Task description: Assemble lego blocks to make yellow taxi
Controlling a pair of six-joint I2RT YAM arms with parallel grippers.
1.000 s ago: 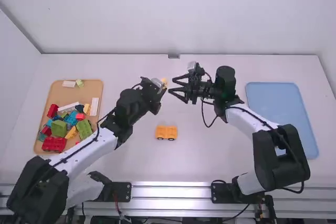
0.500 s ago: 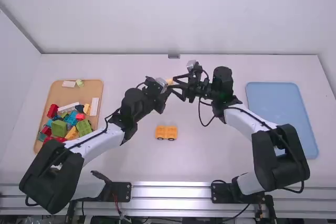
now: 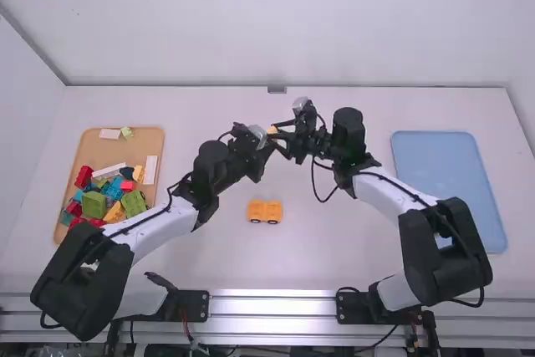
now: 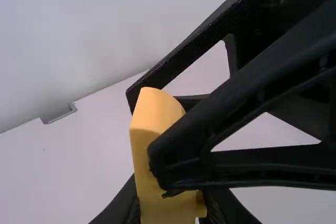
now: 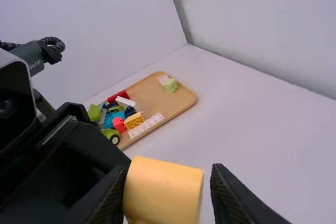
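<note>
High above the table's middle, my left gripper (image 3: 262, 138) holds a yellow block (image 3: 272, 130). The left wrist view has the left gripper (image 4: 170, 208) shut on the lower end of this block (image 4: 152, 114). From the other side, my right gripper (image 3: 281, 135) stands open around the block. In the right wrist view the block (image 5: 163, 190) lies between the fingers of the right gripper (image 5: 169, 182), with a narrow gap at one finger. An orange-yellow wheeled piece (image 3: 265, 211) rests on the table below the grippers.
A wooden tray (image 3: 104, 152) at the left bears loose blocks, among them red, green, blue and white ones. A blue tray (image 3: 447, 181) lies at the right, beyond the right arm. The two grippers are very close together.
Carrying the yellow block, the left gripper has moved right. The right gripper has shifted slightly left, so its fingers now straddle the block. The wheeled piece has stayed put.
</note>
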